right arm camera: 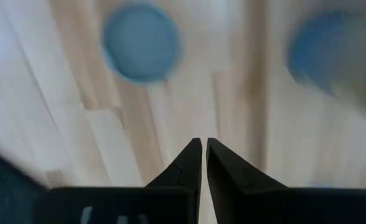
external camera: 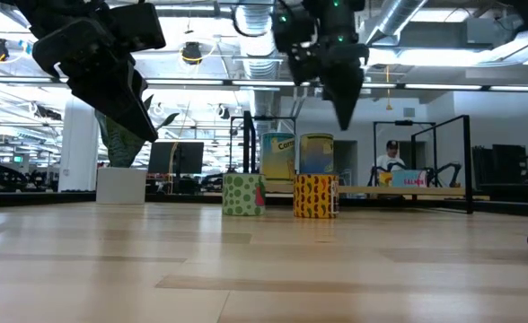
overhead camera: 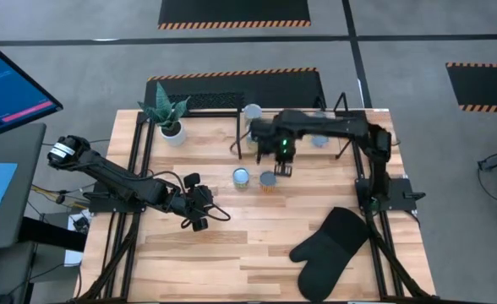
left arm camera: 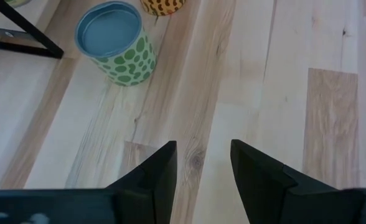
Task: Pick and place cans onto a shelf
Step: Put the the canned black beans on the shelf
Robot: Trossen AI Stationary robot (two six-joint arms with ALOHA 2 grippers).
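Two cans stand upright on the table: a green-dotted one (overhead camera: pixel 242 177) (external camera: pixel 242 194) (left arm camera: pixel 114 43) and a yellow-patterned one (overhead camera: pixel 268 180) (external camera: pixel 315 196). More cans (overhead camera: pixel 253 111) (external camera: pixel 278 154) stand in the black-barred shelf (overhead camera: pixel 343 127) at the far side. My right gripper (overhead camera: pixel 282 169) (external camera: pixel 345 112) (right arm camera: pixel 203 149) is shut and empty, pointing down above the table just beyond the yellow can; two blurred blue can tops (right arm camera: pixel 141 42) show below it. My left gripper (overhead camera: pixel 202 209) (left arm camera: pixel 203 155) is open and empty, nearer and left of the green can.
A white plant pot (overhead camera: pixel 172 131) stands at the far left by the shelf. A black oven mitt (overhead camera: pixel 329 245) lies at the near right. Bare wood lies between my left gripper and the near edge.
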